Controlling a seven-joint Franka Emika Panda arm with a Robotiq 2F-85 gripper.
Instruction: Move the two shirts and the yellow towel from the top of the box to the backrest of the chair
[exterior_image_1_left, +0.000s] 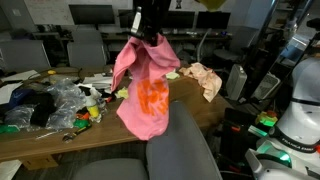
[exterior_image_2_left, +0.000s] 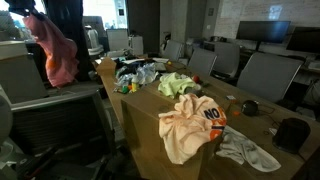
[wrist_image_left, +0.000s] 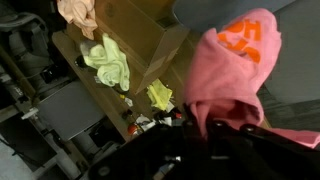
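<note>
Hand (exterior_image_1_left: 147, 33) clamped on bunched top of pink shirt (exterior_image_1_left: 145, 90), by chair (exterior_image_1_left: 185, 140) backrest; I judge cloth light, limp, drapes easily.

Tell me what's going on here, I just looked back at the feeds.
The arm's gripper is shut on the pink shirt and holds it up in the air. The shirt hangs beside the grey chair, close to its backrest but not draped over it yet. The peach shirt lies on the cardboard box and the yellow towel on the table beside it, not yet moved.
</note>
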